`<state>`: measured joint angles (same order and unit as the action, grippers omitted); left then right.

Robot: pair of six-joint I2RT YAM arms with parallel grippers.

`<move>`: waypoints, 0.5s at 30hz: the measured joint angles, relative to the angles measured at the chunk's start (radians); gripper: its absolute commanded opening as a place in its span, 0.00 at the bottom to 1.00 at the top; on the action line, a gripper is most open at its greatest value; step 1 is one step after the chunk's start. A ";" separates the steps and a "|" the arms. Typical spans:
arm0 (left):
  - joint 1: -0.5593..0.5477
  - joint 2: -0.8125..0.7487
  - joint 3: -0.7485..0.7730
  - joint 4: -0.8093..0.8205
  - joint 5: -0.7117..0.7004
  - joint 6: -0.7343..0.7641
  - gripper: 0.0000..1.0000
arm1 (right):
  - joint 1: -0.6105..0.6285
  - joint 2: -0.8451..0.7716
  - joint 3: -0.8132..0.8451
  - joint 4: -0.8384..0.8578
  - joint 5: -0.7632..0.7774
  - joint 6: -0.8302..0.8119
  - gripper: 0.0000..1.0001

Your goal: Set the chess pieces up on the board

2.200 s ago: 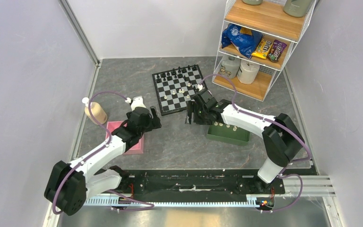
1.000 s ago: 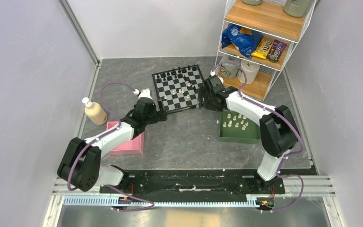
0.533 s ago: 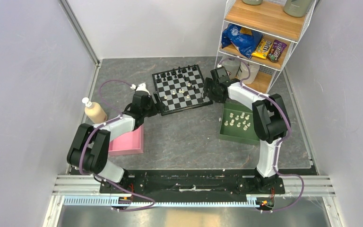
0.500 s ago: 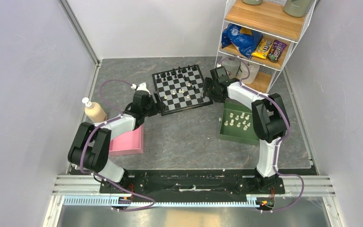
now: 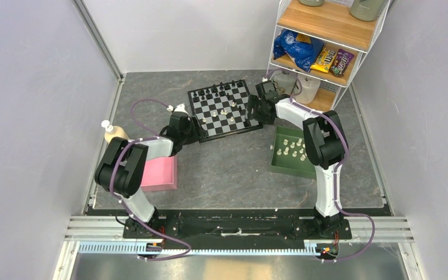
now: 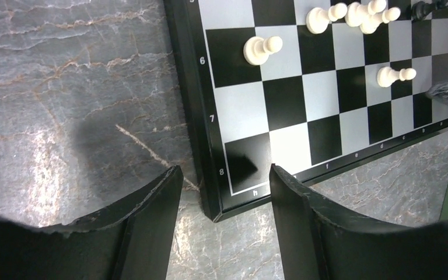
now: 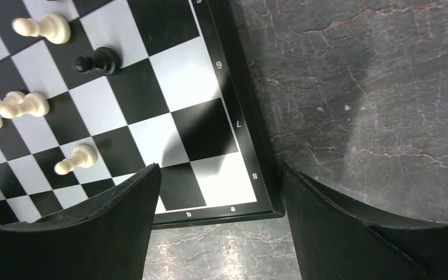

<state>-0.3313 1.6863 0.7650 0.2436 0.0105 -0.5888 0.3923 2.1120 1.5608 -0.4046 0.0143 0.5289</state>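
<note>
L gripper (image 6: 224,172) straddles chessboard (image 6: 242,111) near-left corner, jaws apart, nothing held. R gripper (image 7: 220,172) same at near-right corner, wide open. Prob. bracketing the board to square it. White pawns (image 6: 261,49) mid-board, black pieces (image 5: 219,89) far rows, more white in green tray (image 5: 291,170) right of board.

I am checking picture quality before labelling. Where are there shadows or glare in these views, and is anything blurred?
Left wrist view: a soft dark shadow lies on the table beside the board, with a pale sheen next to it; the pieces are sharp. Right wrist view: shadow falls across the board's corner and on the table beyond it. Top view: the light is even and nothing is blurred.
</note>
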 measured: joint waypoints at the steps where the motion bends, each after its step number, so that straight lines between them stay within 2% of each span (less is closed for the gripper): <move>1: 0.000 0.007 0.003 0.003 0.000 -0.001 0.63 | -0.001 0.009 0.002 0.000 -0.003 -0.003 0.82; 9: 0.002 0.026 0.011 0.025 0.006 -0.004 0.53 | -0.005 0.017 0.008 -0.004 -0.036 -0.012 0.72; 15: 0.014 0.026 0.010 0.016 0.003 -0.006 0.43 | -0.009 0.007 -0.019 0.018 -0.055 -0.015 0.69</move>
<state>-0.3168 1.7126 0.7746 0.2592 0.0139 -0.5953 0.3832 2.1193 1.5421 -0.3866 -0.0410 0.5140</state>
